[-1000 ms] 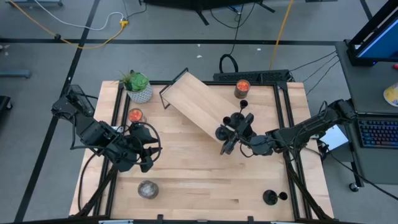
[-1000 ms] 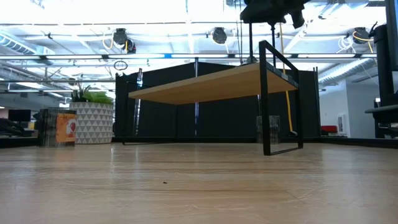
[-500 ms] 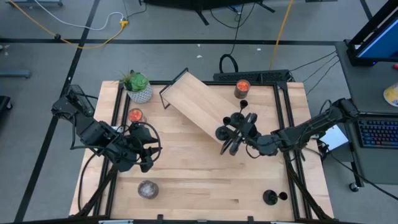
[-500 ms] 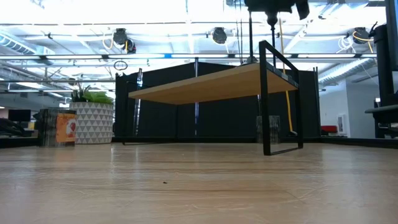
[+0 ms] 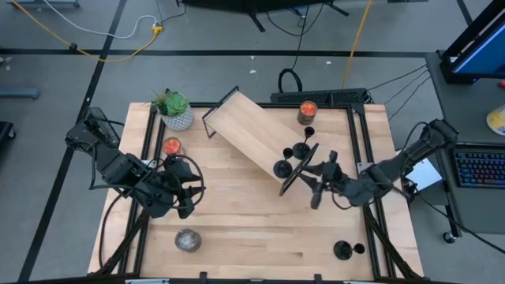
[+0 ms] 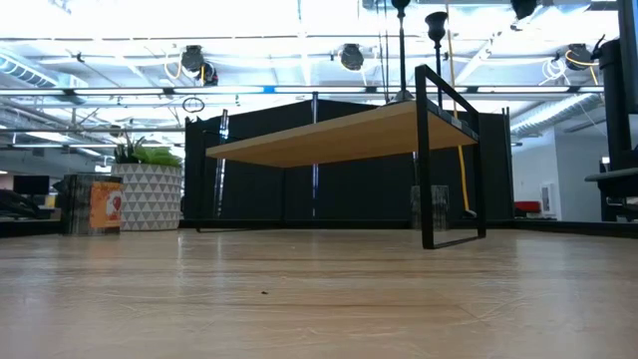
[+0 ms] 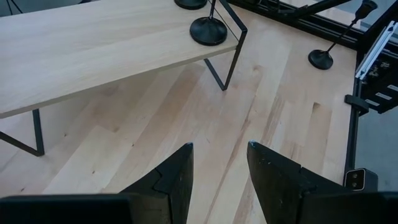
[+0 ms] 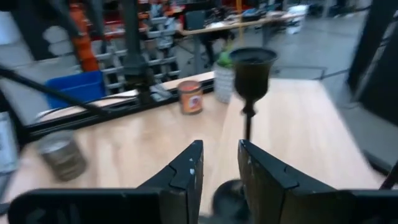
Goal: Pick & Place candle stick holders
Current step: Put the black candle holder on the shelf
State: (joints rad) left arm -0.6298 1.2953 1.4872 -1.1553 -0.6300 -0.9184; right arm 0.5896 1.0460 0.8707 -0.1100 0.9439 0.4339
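Two black candle stick holders [image 5: 282,168] [image 5: 301,150] stand upright on their round bases on the right end of a small wooden shelf [image 5: 245,134]. A third holder [image 5: 308,132] stands on the table near its front right corner. My right gripper [image 5: 318,180] is just right of the shelf, open and holding nothing. In its wrist view the nearest holder [image 8: 251,68] stands beyond the fingertips [image 8: 219,149]. My left gripper [image 5: 188,193] hangs open over the table's left half, its fingers [image 7: 219,146] with nothing between them. In the left wrist view, one holder's base [image 7: 208,31] sits by the shelf's corner.
A potted plant [image 5: 175,110] and an orange jar [image 5: 172,147] stand at the far left. Another orange jar [image 5: 307,112] is at the far right. A grey round jar [image 5: 188,240] sits near the front left, and a dark round object [image 5: 342,251] near the front right.
My right gripper has let go of the holder's top on the shelf. It has drawn back toward the table's right and near edges, rising a little. The holder stays upright on the shelf's end.
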